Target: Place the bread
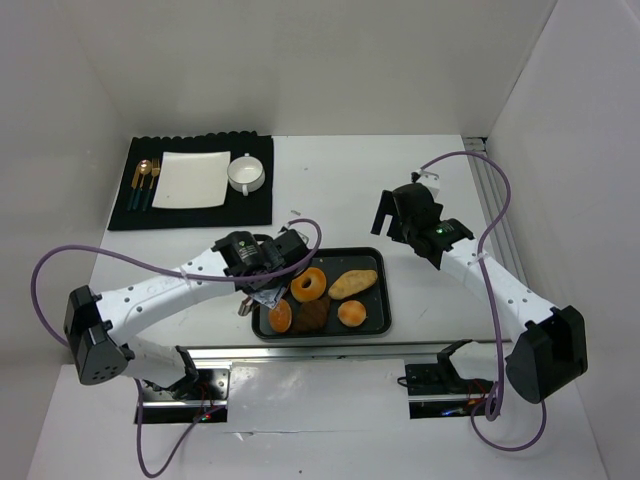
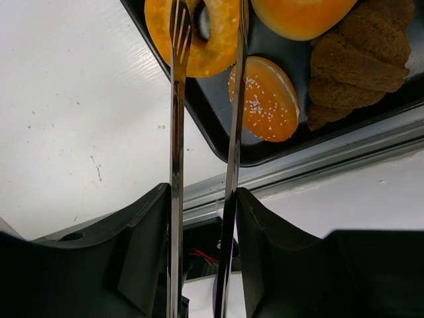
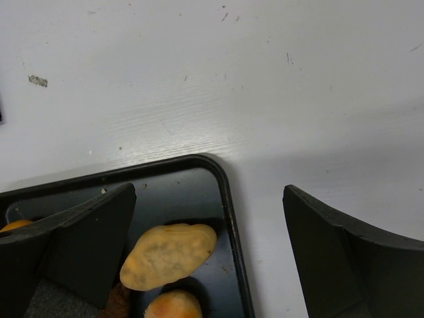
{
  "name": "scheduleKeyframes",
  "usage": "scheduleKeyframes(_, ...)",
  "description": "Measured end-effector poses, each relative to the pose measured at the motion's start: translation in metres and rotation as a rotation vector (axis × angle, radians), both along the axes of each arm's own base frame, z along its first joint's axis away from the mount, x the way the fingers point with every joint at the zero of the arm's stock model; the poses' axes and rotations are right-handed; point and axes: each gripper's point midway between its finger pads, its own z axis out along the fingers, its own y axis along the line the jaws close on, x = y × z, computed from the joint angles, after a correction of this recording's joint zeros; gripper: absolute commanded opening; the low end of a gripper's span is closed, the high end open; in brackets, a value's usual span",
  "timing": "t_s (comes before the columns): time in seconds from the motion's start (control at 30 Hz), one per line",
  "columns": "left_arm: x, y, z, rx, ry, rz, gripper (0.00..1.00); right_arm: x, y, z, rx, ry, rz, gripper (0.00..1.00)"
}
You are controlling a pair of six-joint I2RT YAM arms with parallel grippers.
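Doughnut [image 2: 212, 56]: left-centre of tray [image 1: 374, 300]; far edge cut off in left wrist view. Tongs [image 2: 175, 165]: one arm across the ring, the other at its edge; tips cropped, contact unclear. Left fingers [image 2: 142, 252]: clamped on tongs. Sesame bun [image 2: 265, 99], brown cake [image 2: 354, 59]: alongside, cake partly cropped. Roll [image 3: 169, 255]: near tray corner, seen between right fingers [image 3: 86, 232], spread wide, empty. Tray on worktop [image 1: 340, 180].

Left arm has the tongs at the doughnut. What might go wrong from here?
The tongs in the left claw look narrow against the doughnut, so it may slip or tear on lifting. The sesame bun lies close by on the tray and might get nudged.
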Motion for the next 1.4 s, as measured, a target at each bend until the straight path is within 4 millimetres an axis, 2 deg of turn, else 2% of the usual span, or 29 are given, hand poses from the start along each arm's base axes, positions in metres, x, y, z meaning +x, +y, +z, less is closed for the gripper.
scheduleKeyframes(0.53, 0.004, -0.003, -0.011, 0.036, 0.015, -0.002, 0.54, -0.001, 0.000, 0.006, 0.009, -0.017, 0.001, 0.99)
scheduleKeyframes(0.7, 0.005, -0.005, -0.015, 0.050, 0.025, -0.004, 0.42, -0.001, 0.000, 0.006, 0.009, -0.017, 0.001, 0.99)
scheduleKeyframes(0.73, 0.005, -0.005, -0.015, 0.052, 0.026, -0.005, 0.34, -0.001, 0.000, 0.006, 0.009, -0.018, 0.001, 0.99)
scheduleKeyframes(0.8, 0.005, -0.005, -0.015, 0.052, 0.026, -0.006, 0.27, -0.001, 0.000, 0.006, 0.009, -0.018, 0.001, 0.99)
scheduleKeyframes(0.87, 0.005, -0.005, -0.013, 0.049, 0.023, -0.004, 0.27, -0.001, 0.000, 0.006, 0.009, -0.018, 0.001, 0.99)
scheduleKeyframes(0.97, 0.007, -0.008, -0.006, 0.037, 0.016, -0.002, 0.24, -0.001, 0.000, 0.006, 0.009, -0.018, 0.001, 0.99)
scheduleKeyframes(1.1, 0.010, -0.013, 0.011, 0.001, -0.007, 0.005, 0.16, -0.001, 0.000, 0.006, 0.009, -0.018, 0.001, 0.99)
scheduleKeyframes(1.2, 0.012, -0.015, 0.026, -0.028, -0.031, 0.018, 0.16, -0.001, 0.000, 0.006, 0.009, -0.018, 0.001, 0.99)
scheduleKeyframes(1.3, 0.016, -0.011, 0.042, -0.040, -0.066, 0.065, 0.12, -0.001, 0.000, 0.006, 0.009, -0.018, 0.001, 0.99)
scheduleKeyframes(1.4, 0.030, -0.003, 0.059, -0.071, -0.108, 0.155, 0.10, -0.001, 0.000, 0.006, 0.009, -0.018, 0.001, 0.99)
